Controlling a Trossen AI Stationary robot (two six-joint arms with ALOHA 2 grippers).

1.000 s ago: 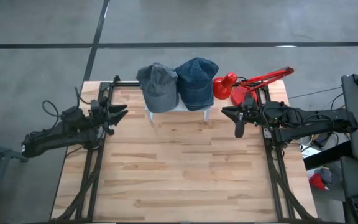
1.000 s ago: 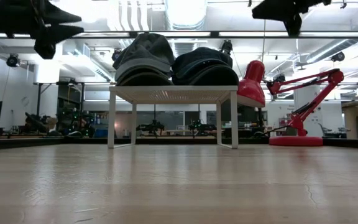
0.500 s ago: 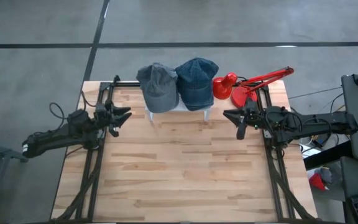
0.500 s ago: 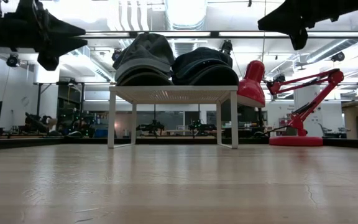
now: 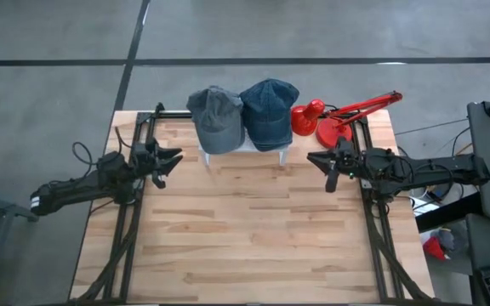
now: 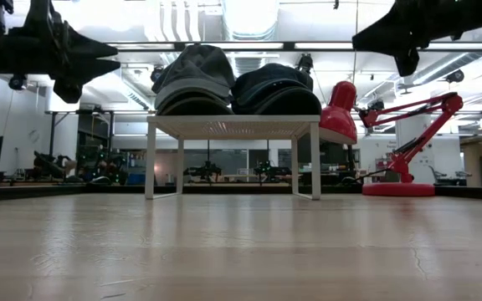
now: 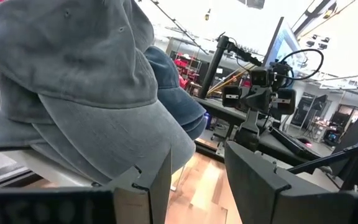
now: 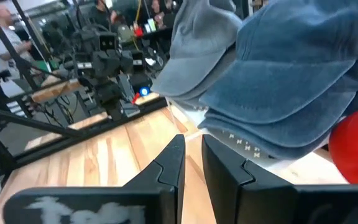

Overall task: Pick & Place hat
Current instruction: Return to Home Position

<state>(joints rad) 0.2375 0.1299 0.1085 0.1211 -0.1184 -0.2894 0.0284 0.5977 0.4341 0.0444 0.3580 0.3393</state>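
A stack of grey hats (image 5: 216, 119) and a stack of blue denim hats (image 5: 269, 112) sit side by side, brims down, on a small white stand (image 5: 247, 146) at the table's far middle. My left gripper (image 5: 170, 159) hovers left of the stand, pointing level toward the grey hats (image 7: 79, 93). It is open, with nothing between its fingers (image 7: 197, 168). My right gripper (image 5: 317, 161) hovers right of the stand and faces the blue hats (image 8: 303, 81). Its fingers are nearly together with only a thin gap, and hold nothing (image 8: 192, 155). Both grippers hang well above the tabletop (image 6: 241, 251).
A red desk lamp (image 5: 339, 115) stands at the far right, its shade (image 8: 356, 143) close beside the blue hats. Black frame rails (image 5: 130, 229) run along the table's left and right sides. Bare wood (image 5: 245, 221) stretches from the stand to the near edge.
Both grippers have sunk a little while staying level, each still off to its own side of the stand. Neither has opened or shut. The two stacks of hats have stayed where they were.
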